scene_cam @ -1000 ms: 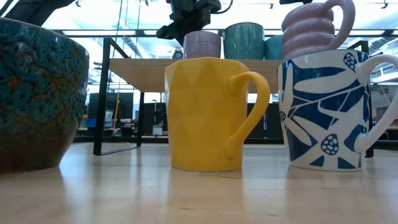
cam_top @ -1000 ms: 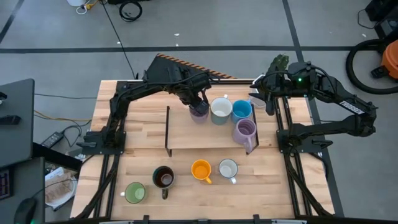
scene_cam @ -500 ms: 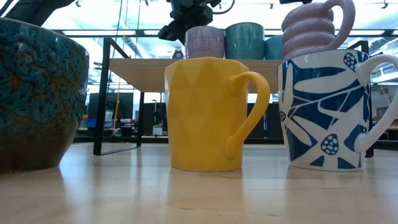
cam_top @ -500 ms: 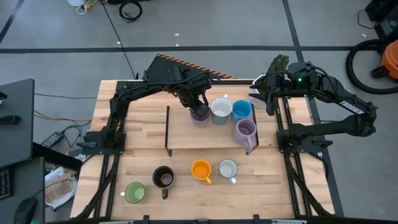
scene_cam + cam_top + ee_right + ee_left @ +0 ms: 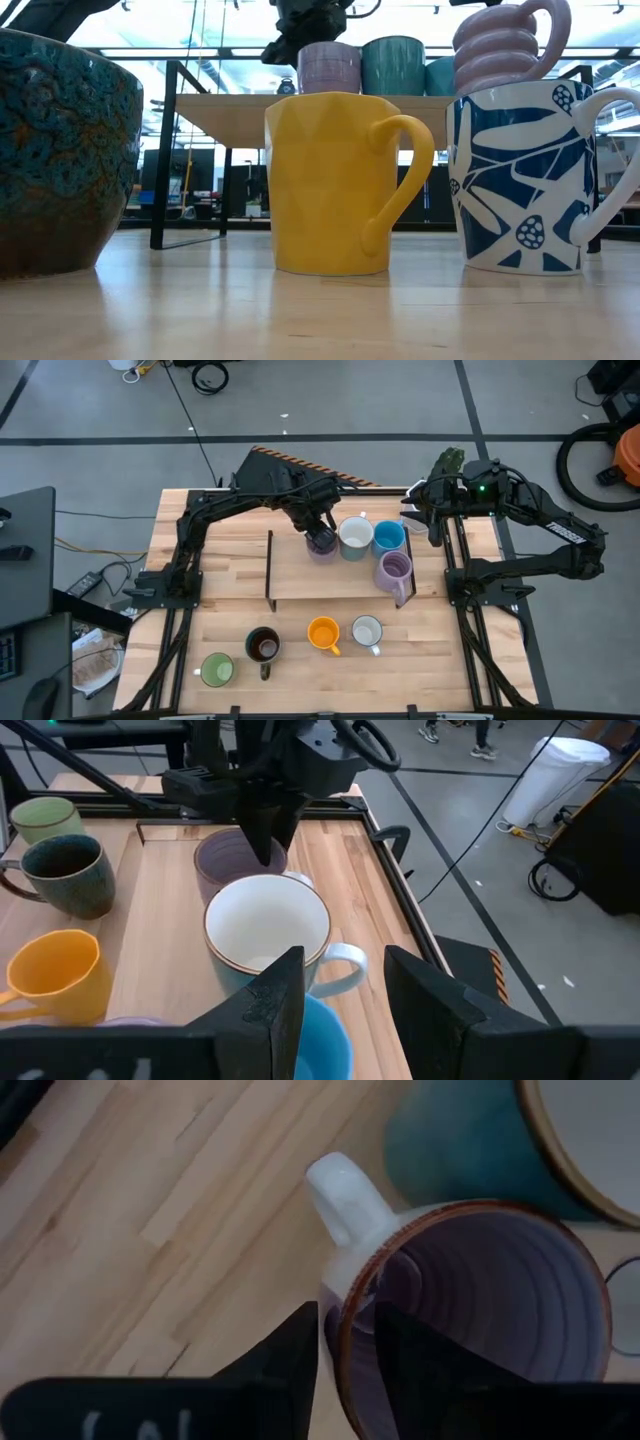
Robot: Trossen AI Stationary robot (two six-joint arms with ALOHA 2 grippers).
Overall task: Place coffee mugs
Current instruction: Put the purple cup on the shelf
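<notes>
On the raised wooden shelf (image 5: 300, 575) stand a purple mug (image 5: 321, 543), a white-lined teal mug (image 5: 355, 537), a blue mug (image 5: 389, 537) and a ribbed lavender mug (image 5: 393, 572). My left gripper (image 5: 318, 526) is above the purple mug (image 5: 480, 1310), part open around its rim. My right gripper (image 5: 432, 525) hovers open at the shelf's far right corner and touches nothing. Green (image 5: 216, 669), dark (image 5: 263, 646), orange (image 5: 323, 632) and white patterned (image 5: 367, 631) mugs rest on their bases on the table in front. My left gripper (image 5: 345, 1315) straddles the purple mug's wall at the rim (image 5: 340, 1342), just beside the white handle (image 5: 345, 1200). One finger (image 5: 420, 1365) is inside the mug and one (image 5: 285, 1355) outside, coming from above and pointing down. The mug stays upright at shelf-top level (image 5: 328, 68).
The shelf's black frame posts (image 5: 270, 565) stand at its left end. The table's left half (image 5: 215, 560) holds the green and dark mugs. In the low view the orange mug (image 5: 335, 185), patterned mug (image 5: 520, 180) and dark mug (image 5: 60, 150) fill the foreground. Cables and a vacuum lie on the floor beyond.
My left gripper, around the purple mug's rim, has shifted slightly toward the teal mug on the shelf; in the low view the mug's rim stands a little higher than one second ago. The right arm has kept still.
</notes>
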